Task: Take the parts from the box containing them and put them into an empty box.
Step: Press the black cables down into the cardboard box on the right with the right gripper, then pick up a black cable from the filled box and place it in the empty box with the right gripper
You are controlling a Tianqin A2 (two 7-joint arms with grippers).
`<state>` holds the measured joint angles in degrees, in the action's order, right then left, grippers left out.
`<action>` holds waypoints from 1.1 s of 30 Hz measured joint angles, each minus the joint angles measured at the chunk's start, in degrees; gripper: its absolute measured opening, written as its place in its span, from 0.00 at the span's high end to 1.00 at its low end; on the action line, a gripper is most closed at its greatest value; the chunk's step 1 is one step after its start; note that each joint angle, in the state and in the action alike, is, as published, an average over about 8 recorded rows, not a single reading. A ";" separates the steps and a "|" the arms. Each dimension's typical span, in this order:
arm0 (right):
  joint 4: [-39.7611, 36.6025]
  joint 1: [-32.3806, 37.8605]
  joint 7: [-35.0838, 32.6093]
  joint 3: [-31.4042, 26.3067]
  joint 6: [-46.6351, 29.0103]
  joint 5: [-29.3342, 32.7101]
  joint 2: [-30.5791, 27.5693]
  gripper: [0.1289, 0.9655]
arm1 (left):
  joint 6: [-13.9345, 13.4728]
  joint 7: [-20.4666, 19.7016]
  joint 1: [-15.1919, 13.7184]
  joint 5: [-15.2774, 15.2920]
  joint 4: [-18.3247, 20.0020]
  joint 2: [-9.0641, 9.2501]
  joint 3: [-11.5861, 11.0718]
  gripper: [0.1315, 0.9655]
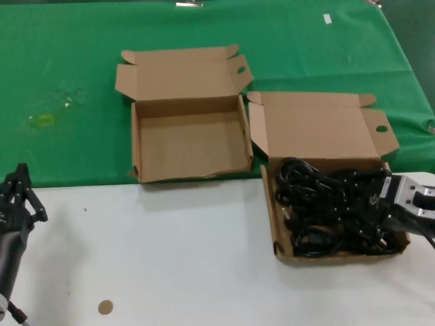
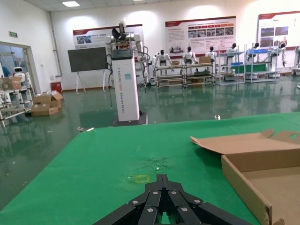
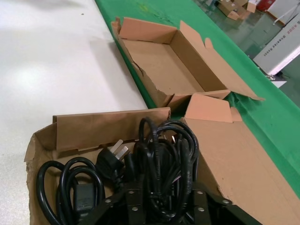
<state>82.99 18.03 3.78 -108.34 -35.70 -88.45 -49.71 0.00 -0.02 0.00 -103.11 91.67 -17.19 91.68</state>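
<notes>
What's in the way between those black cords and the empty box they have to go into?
Only low cardboard walls. The power cords lie in the longer box, with the right gripper among them. The empty box sits open alongside. Lifted cords would cross both boxes' side walls; nothing else visible intervenes.

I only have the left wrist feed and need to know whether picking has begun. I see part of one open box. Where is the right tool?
Observer: The right tool is down in the longer box, at its right end, among the black cords.
Operator: Is anything in the box I can partly see?
Observer: No. That smaller box holds nothing; all the cords lie in the longer one.
Operator: And where does my arm sit?
Observer: The left tool is shut at the near left, over the white surface, apart from both boxes.
</notes>
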 joint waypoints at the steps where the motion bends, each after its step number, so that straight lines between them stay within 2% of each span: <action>1: -0.02 0.02 -0.11 0.05 -0.11 0.10 0.06 0.66 | 0.00 0.00 0.00 0.00 0.00 0.00 0.00 0.99; 3: -0.06 0.05 -0.32 0.14 -0.32 0.28 0.16 0.72 | 0.00 0.00 0.00 0.00 0.00 0.00 0.00 0.99; 12: 0.24 0.03 -0.79 0.62 -1.11 0.90 0.32 0.88 | 0.00 0.00 0.00 0.00 0.00 0.00 0.00 0.99; 26: 4.09 -0.05 1.35 2.26 -2.27 1.62 -1.56 0.92 | 0.00 0.00 0.00 0.00 0.00 0.00 0.00 0.99; 33: 5.73 2.88 3.44 2.50 -2.88 3.38 -1.42 0.92 | 0.00 0.00 0.00 0.00 0.00 0.00 0.00 0.99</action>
<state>88.73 20.90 7.22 -105.84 -38.58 -85.07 -51.13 0.00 -0.02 0.00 -103.11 91.67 -17.19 91.68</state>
